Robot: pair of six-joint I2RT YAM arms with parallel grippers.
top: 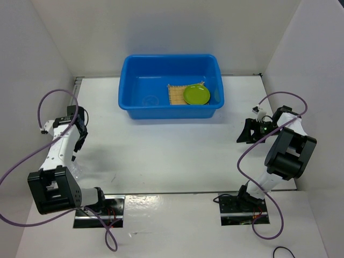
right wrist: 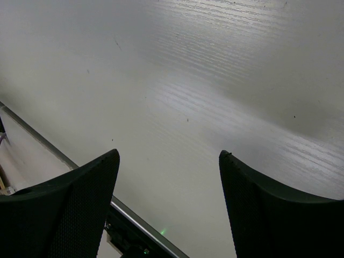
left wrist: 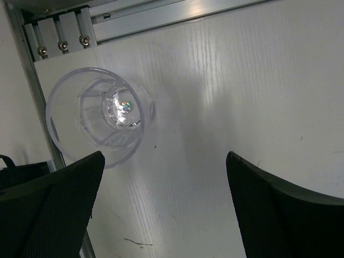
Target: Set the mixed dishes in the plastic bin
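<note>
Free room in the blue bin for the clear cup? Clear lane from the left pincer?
In the bin, the left half has a clear round dish near the front wall but otherwise looks bare, bordered by the left wall and the woven mat. Right half is crowded: the green plate lies over the mat's right side. The table between bin front and left pincer looks bare: a clear lane.

wore white links between chunky black joint housings on the left arm (top: 58, 150) and right arm (top: 290, 150); trailed purple cables (top: 240, 161) in wide loops; ended in black fingers (left wrist: 54, 215) with a fine mesh texture; stood on black base plates (top: 99, 210) with red wiring.
</note>
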